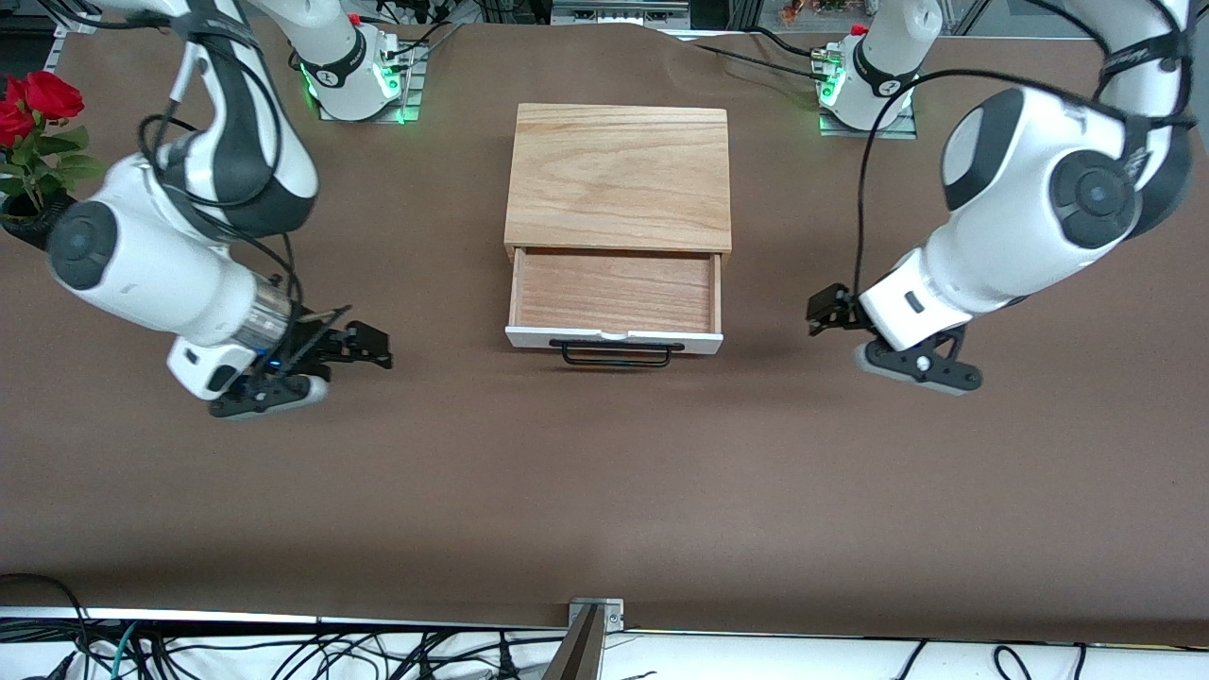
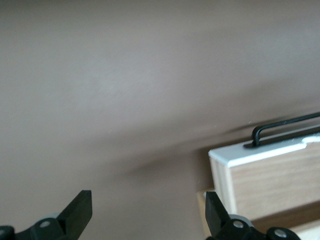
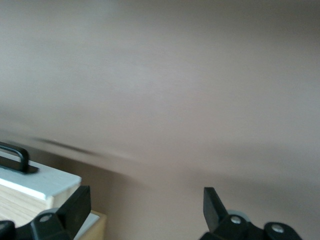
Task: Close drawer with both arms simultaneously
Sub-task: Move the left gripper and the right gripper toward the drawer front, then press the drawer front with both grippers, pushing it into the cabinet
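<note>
The drawer [image 1: 616, 293] stands pulled out of the wooden box [image 1: 619, 175], toward the front camera. Its white front panel [image 1: 614, 339] carries a black wire handle [image 1: 616, 355]. My right gripper [image 1: 371, 345] hangs high beside the drawer toward the right arm's end of the table, apart from it. It is open with nothing between its fingers. My left gripper [image 1: 820, 310] is high beside the drawer toward the left arm's end, also open and apart. The left wrist view shows the left gripper [image 2: 148, 212] near the panel's corner [image 2: 260, 152]. The right wrist view shows the right gripper [image 3: 145, 207] near the panel [image 3: 40, 180].
Red roses [image 1: 33, 109] in a dark vase stand at the right arm's end of the table. The brown table [image 1: 604, 491] stretches wide between the drawer and the front edge. A metal bracket [image 1: 595, 616] sits at that edge.
</note>
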